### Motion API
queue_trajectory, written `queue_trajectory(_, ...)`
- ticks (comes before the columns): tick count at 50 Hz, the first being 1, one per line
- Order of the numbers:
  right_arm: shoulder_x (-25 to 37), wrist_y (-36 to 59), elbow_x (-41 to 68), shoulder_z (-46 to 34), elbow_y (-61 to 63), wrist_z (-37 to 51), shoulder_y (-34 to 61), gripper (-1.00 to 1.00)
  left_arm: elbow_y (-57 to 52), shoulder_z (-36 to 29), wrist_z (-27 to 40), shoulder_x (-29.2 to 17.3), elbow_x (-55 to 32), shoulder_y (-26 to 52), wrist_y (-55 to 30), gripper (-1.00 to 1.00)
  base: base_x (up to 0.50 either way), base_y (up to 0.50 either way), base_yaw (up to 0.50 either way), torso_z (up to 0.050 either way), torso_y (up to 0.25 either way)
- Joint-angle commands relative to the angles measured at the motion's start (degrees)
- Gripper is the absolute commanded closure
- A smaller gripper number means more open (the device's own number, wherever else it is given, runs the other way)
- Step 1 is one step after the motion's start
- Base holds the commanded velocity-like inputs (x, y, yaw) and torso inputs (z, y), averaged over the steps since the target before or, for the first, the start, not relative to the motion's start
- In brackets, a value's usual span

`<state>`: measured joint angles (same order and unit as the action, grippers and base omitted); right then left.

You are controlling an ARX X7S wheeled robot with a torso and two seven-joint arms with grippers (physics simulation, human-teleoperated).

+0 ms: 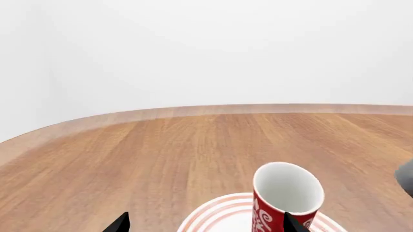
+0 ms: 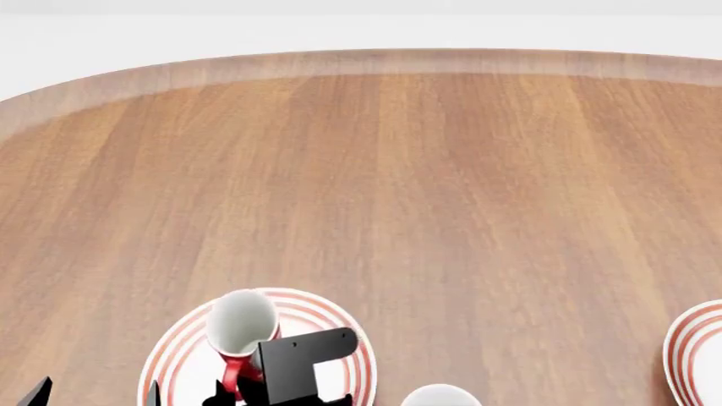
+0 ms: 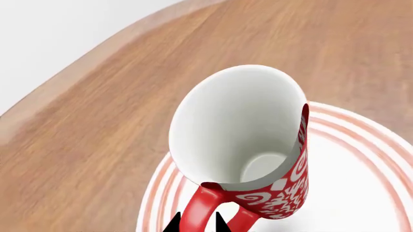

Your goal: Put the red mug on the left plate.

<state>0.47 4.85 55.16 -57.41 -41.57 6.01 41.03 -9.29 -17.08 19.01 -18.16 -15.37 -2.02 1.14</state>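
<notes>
Red mug (image 3: 284,193), white inside, floral swirls: stood tilted over the left plate (image 2: 181,355), whether touching it unclear. Right gripper (image 3: 197,223) clenched on its loop handle. Left gripper (image 1: 203,224) beside the plate's edge, fingers spread, holding nothing. Wooden table (image 2: 429,186). Second ringed plate (image 2: 694,355) well apart, at the right edge.

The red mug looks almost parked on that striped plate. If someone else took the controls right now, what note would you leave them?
Right gripper: closed around the handle of the red mug.
Left gripper: open, empty, close beside the mug.
Mug: tilted over the left plate; whether its base touches cannot be told.
Done: mug brought to the plate.
Left: stand it upright, release, back away.
</notes>
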Motion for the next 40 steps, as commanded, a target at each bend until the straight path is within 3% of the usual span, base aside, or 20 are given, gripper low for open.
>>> queue_trajectory(1, -0.4, -4.9, 6.6, -8.2, -4.3, -0.4, 2.8, 1.0, -0.1, -0.1, 0.2, -0.1, -0.1, 0.0, 0.1, -1.0, 0.0, 0.0, 0.0, 0.0, 0.0)
queue_trajectory(21, -0.5, -14.2, 25.4, -28.8, -9.5, 0.1, 7.8, 1.0, -0.2, -0.3, 0.4, -0.5, -0.5, 0.1, 0.0, -1.0, 0.0, 0.0, 0.0, 0.0, 0.001)
queue_trajectory(40, -0.5, -15.3, 29.0, -32.0, -11.1, -1.0, 8.0, 1.0, -0.2, -0.6, 0.8, -0.6, -0.5, 0.1, 0.2, -1.0, 0.0, 0.0, 0.0, 0.0, 0.0)
